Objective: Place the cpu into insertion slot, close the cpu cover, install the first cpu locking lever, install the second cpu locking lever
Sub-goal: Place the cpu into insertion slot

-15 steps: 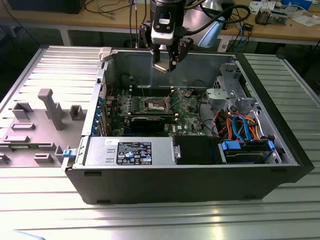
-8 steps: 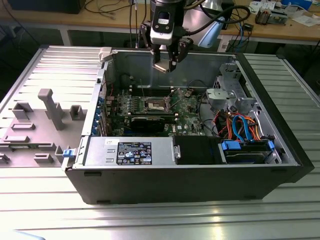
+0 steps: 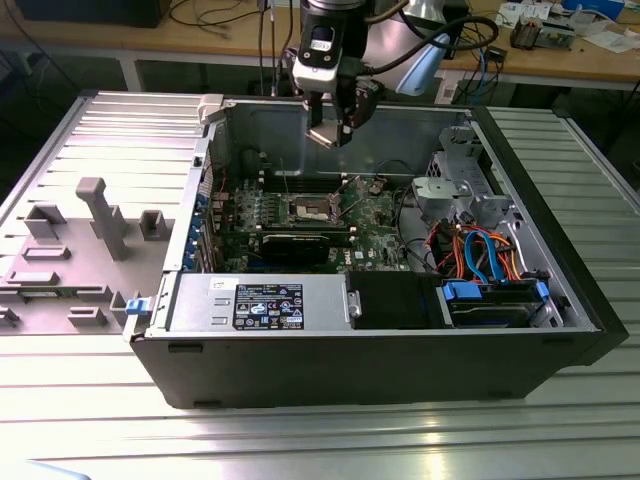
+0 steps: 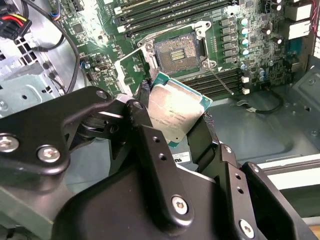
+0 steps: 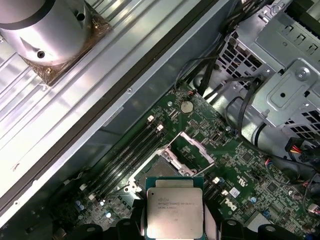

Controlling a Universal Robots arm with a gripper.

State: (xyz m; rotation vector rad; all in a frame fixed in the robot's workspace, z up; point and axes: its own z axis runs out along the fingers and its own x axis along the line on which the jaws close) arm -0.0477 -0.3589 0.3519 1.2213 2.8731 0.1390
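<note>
My gripper (image 3: 335, 130) hangs above the open computer case, shut on the cpu (image 4: 175, 112), a flat square chip with a silver-grey top. Black fingers (image 4: 142, 107) clamp the chip by two opposite edges, and it sits slightly tilted. The cpu (image 5: 174, 205) hovers above the motherboard, high over the insertion slot (image 4: 179, 52), a dark square socket with a metal rim that lies bare. The cpu cover (image 5: 192, 150) stands swung open beside the socket. A thin locking lever (image 4: 220, 80) sticks out unlatched next to the slot. In the exterior view the slot (image 3: 310, 210) lies below the gripper.
Long memory slots (image 4: 165, 15) flank the socket. A black card (image 3: 305, 240) lies across the board at its near side. A metal drive cage (image 3: 455, 190) with cable bundles (image 3: 480, 255) fills the exterior view's right. The power supply (image 3: 265, 305) sits at the front.
</note>
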